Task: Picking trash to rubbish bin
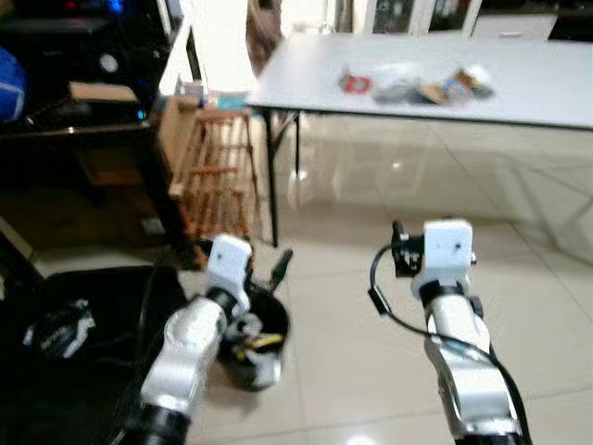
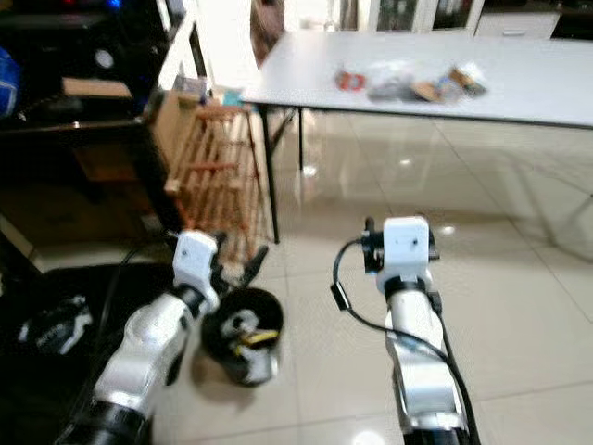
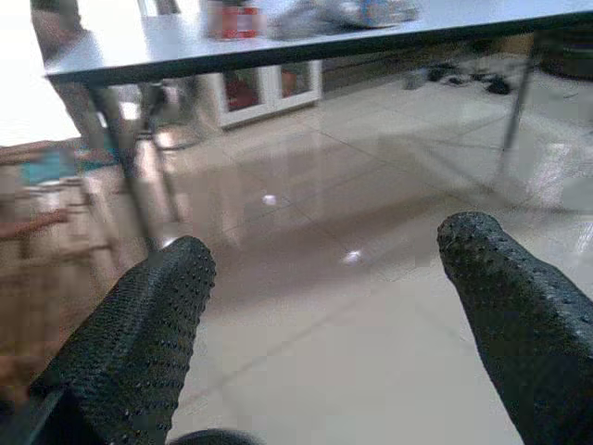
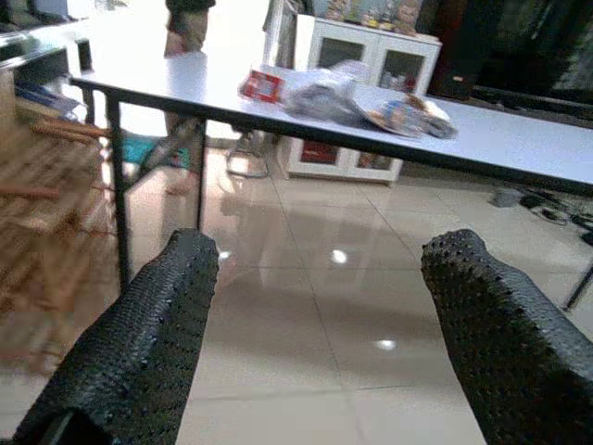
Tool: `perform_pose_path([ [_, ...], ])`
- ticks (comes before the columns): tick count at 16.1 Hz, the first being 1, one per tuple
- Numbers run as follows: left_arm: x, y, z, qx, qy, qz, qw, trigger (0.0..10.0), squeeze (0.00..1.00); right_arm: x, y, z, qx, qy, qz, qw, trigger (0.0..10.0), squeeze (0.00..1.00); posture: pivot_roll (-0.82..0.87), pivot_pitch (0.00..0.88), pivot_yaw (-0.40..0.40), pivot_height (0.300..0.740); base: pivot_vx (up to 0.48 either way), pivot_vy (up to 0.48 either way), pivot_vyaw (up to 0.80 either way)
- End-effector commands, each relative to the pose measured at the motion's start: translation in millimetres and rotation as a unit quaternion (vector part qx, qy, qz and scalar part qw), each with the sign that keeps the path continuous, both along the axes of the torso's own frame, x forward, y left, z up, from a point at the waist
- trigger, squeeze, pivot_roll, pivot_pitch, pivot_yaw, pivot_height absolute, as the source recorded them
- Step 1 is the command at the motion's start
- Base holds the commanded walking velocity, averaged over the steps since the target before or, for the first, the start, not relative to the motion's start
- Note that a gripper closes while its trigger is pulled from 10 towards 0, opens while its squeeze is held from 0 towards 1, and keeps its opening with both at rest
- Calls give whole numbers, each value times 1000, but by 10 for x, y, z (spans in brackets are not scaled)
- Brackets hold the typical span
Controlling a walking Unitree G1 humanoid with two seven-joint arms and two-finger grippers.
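Well, from the head views the trash (image 1: 415,83) lies in a loose heap at the upper right of the frame, on the grey surface (image 1: 306,79), well away from both arms. It looks like crinkled wrappers and a clear bag, with something small and red at the heap's left end. The rubbish bin (image 1: 255,348) stands on the floor at the lower left, a small black tub with some scraps already in it, just beside the left tool (image 1: 269,278). The right tool (image 1: 398,250) hangs over bare tiles in mid frame. A wooden rack (image 1: 213,171) leans by the surface's leg.

Through the left wrist view the two black fingers (image 3: 139,343) stand wide apart with nothing between them, the floor beyond and the heap (image 3: 315,14) along the top edge.

Through the right wrist view its fingers (image 4: 139,343) are likewise spread and empty, the heap (image 4: 347,97) ahead on the surface at upper centre.

I judge those wrappers light, soft and slippery; they would crumple under a pinch. Taking a bunched fold near a piece's middle seems safest, not a flat edge.
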State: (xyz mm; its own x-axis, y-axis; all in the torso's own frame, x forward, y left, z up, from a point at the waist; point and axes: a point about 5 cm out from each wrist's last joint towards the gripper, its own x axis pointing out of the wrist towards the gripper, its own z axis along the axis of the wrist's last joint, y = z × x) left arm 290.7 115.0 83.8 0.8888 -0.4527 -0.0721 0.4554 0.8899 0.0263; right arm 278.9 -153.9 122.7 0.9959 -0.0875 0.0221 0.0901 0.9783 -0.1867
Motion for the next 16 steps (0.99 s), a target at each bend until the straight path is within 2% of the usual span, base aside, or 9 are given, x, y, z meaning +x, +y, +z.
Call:
perform_pose_path([
  [1, 1, -10, -2, 8, -3, -4, 1000, 10000, 0, 9, 16, 47, 1, -6, -1, 1000, 10000, 0, -75, 50, 45, 740, 0, -472, 0],
  [4, 25, -27, 2, 8, -4, -3, 1000, 10000, 0, 14, 80, 76, -5, -15, 19, 1000, 10000, 0, -74, 48, 43, 740, 0, -472, 0],
  [8, 26, -37, -5, 8, -4, -3, 1000, 10000, 0, 26, 67, 89, -17, -16, 18, 1000, 10000, 0, -71, 50, 43, 740, 0, -472, 719],
  [13, 12, -38, -16, 6, -3, -6, 1000, 10000, 0, 20, 78, 71, -13, -12, 19, 1000, 10000, 0, -69, 57, 40, 740, 0, 0, 599],
  [16, -4, -65, -19, 8, -5, -12, 1000, 10000, 0, 26, 87, 71, -9, -11, 23, 1000, 10000, 0, -73, 60, 41, 740, 349, 0, 0],
])
